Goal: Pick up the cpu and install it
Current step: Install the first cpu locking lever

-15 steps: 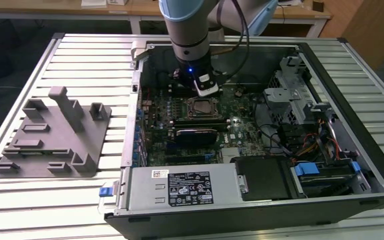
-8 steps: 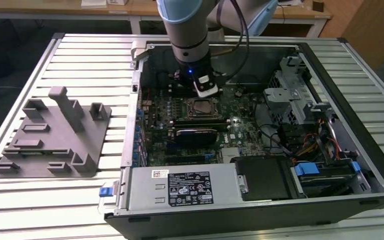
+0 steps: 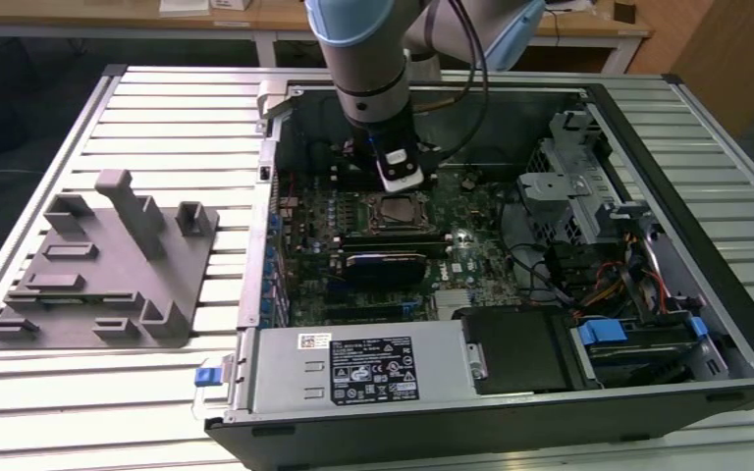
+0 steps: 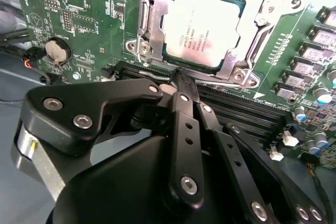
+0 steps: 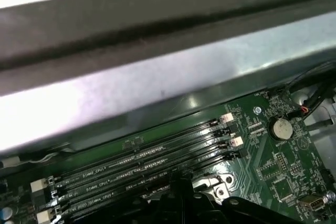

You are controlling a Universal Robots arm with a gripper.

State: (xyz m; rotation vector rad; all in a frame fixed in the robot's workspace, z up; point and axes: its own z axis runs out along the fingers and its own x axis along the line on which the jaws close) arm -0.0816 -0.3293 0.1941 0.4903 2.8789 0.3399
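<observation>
1. Room: beyond the gripper point(image 3: 401, 179) and the bench, a pale wooden desk point(image 3: 350, 18) stands at the back, with dark floor around it.
2. Surface: a ribbed, silver-grey metal table top point(image 3: 154, 118) carries the work. Well apart from the gripper, toward the exterior view's left, sits a grey moulded plastic fixture block point(image 3: 102, 265).
3. Work piece: an open black desktop computer case point(image 3: 509, 294) lies on its side; the gripper hangs inside it, above the green motherboard point(image 3: 475, 255).
4. Task item: the cpu point(image 4: 202, 27), a thin square chip with a silvery-white metal top, lies within the silver socket frame point(image 4: 149, 24), just beyond the fingertips in the second wrist view. It appears already placed.
5. End effector: the black linkage fingers point(image 4: 184, 103) are drawn together to a narrow point and grip nothing.
6. Risk, judged: the tips hover close to the socket edge and the black memory slots point(image 5: 142, 163). A careless descent or sideways drift could scrape the chip, nudge it out of seating, or strike the frame and slots.
7. Risk, judged: whether the chip sits fully flat cannot be confirmed; pressing on a tilted chip could damage the socket contacts.
</observation>
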